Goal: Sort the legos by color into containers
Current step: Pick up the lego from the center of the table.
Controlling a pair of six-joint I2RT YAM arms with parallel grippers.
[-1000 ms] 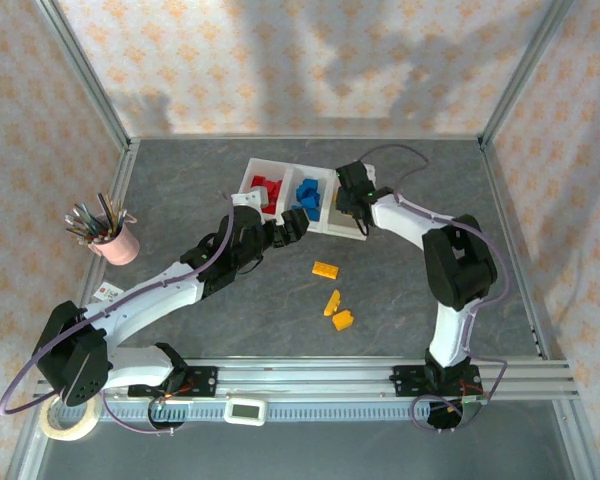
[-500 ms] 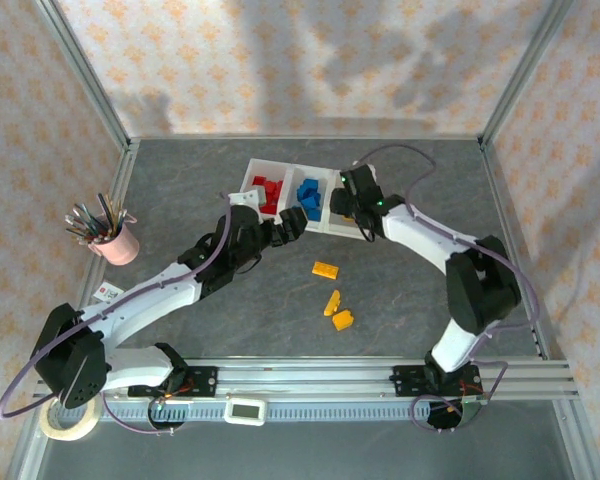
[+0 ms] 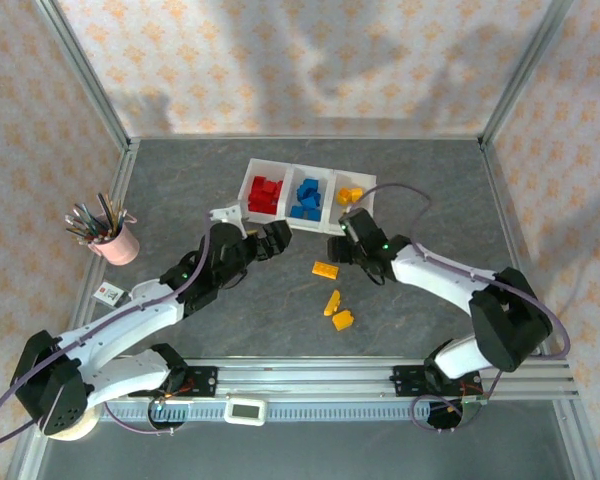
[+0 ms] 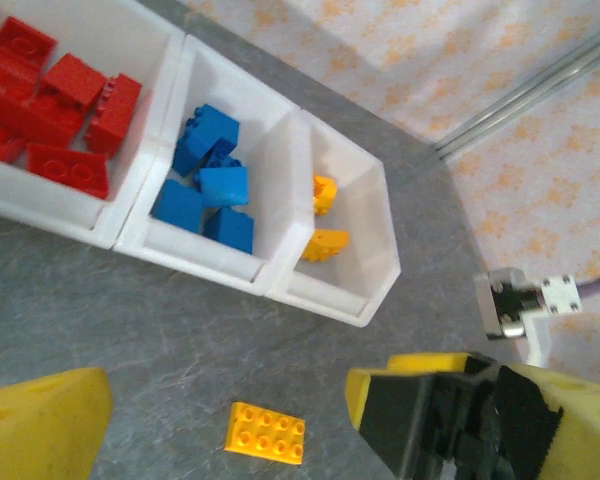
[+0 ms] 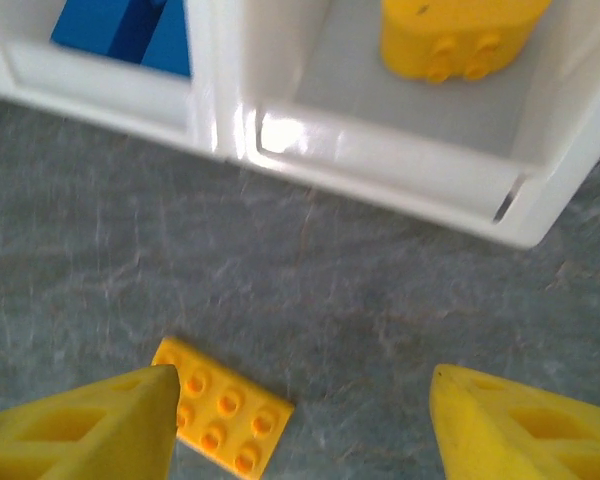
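The containers (image 3: 290,192) stand at the back centre: red legos (image 3: 266,193) on the left, blue legos (image 3: 308,197) in the middle, two yellow legos (image 3: 351,195) on the right. A flat yellow plate (image 3: 325,269) and two more yellow legos (image 3: 332,302) (image 3: 343,320) lie loose on the table. My right gripper (image 3: 342,245) hangs open and empty just in front of the bins; the plate (image 5: 225,415) lies by its left finger (image 5: 100,425). My left gripper (image 3: 270,240) is wide open and empty, left of the plate (image 4: 267,433), facing the bins (image 4: 280,180).
A pink cup of pens (image 3: 115,240) stands at the left edge, with a small white tag (image 3: 107,293) near it. The metal rail (image 3: 310,380) runs along the near edge. Frame posts rise at the back corners.
My right gripper has drawn back from over the right-hand bin to the table in front of it and opened wider; two yellow legos now show in that bin. The left arm pulled back slightly.
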